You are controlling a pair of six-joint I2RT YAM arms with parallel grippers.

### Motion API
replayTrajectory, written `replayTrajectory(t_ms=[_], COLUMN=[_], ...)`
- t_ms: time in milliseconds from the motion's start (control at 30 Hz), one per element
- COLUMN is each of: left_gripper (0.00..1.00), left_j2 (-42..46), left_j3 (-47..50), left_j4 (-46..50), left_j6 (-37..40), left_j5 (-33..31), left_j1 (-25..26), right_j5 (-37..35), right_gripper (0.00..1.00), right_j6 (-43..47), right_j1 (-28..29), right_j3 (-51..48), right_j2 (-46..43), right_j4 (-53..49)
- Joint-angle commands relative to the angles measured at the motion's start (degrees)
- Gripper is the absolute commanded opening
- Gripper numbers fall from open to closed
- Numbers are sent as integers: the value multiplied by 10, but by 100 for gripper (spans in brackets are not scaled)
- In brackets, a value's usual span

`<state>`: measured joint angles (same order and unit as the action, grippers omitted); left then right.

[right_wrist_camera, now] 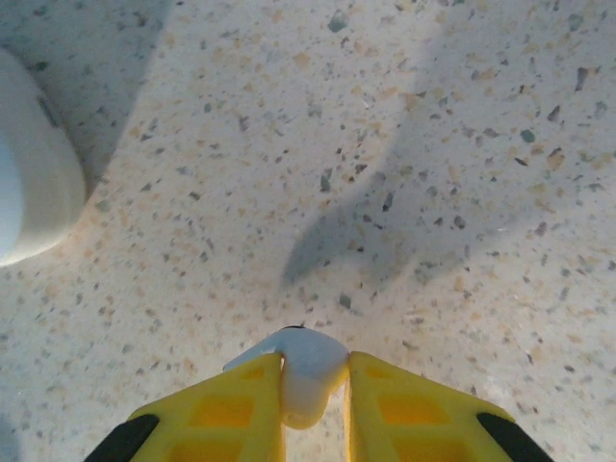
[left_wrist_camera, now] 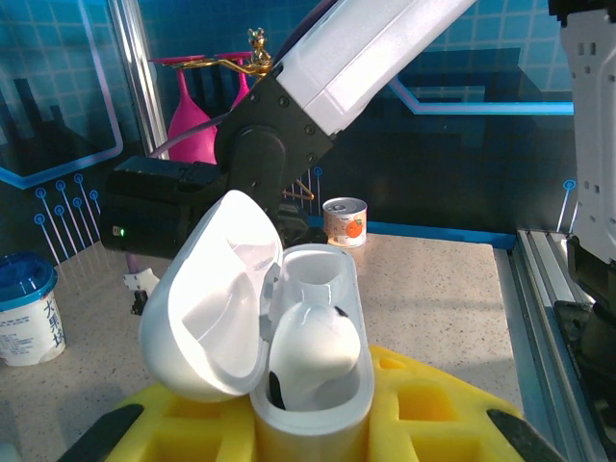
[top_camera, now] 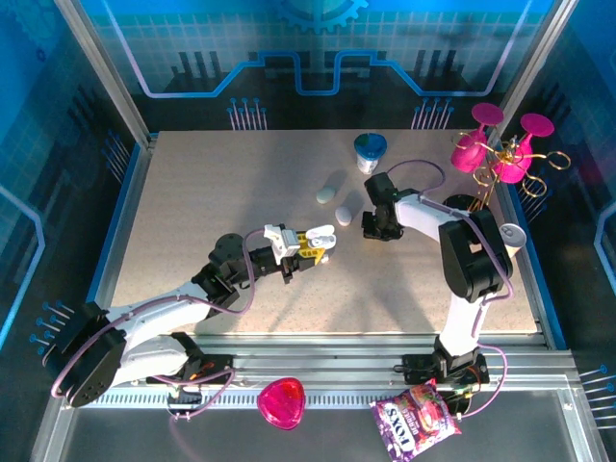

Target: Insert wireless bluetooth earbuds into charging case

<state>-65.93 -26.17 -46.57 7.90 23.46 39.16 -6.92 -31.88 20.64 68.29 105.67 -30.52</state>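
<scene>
Closest to my bases, my left hand is clamped on the open case, yellow fingers pressing its lower body from both sides. Its lid is swung out to one side. The seated earbud fills the nearer socket, and the socket behind it looks empty.

Just past that and to the right, my right hand hangs low over the table. It is closed on the held earbud, whose rounded white end pokes out beyond the tips. I cannot tell which end is the stem.

My hands are near each other but apart, and the case lies to the left of my right hand, at about the same depth on the table. The case's mouth seems tilted upward, so I judge the coming move is a short carry leftward. After that the bud's long axis has to line up with the empty socket before I push. My right hand is the one to travel, while my left only has to hold firm.

Farther back a spare case lies shut on the table, with a second spare case beyond it. Behind those stand a blue-lidded cup and, at the far right, pink glasses.
</scene>
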Motion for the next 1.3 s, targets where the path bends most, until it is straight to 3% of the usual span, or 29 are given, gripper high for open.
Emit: replayTrajectory(t_ms=[0,500,700,967,1100,1267], left_gripper=[17,17,17,17,17,17], left_j2=[4,30,25,36,31,27], left_j3=[-2,8,12,12,12,12], left_j4=[-10,28,25,47,41,36], left_j6=[5,17,4,10,8,5], left_j5=[12,-10,-20,-26,-24,-21], left_j1=[0,0,0,0,0,0], right_j5=[-20,-27,-21,38,114,138], right_gripper=[19,19,22,45,52,51], right_j6=[12,-51,-44,-21,-10,-25], right_j1=[23,136,136,127,92,65], right_j3=[-19,-136,-141,-162,-202,-201], right_j2=[-45,-130,-127,-171,-185,-166], right_j4=[-34,-51,-49,-6,52,66])
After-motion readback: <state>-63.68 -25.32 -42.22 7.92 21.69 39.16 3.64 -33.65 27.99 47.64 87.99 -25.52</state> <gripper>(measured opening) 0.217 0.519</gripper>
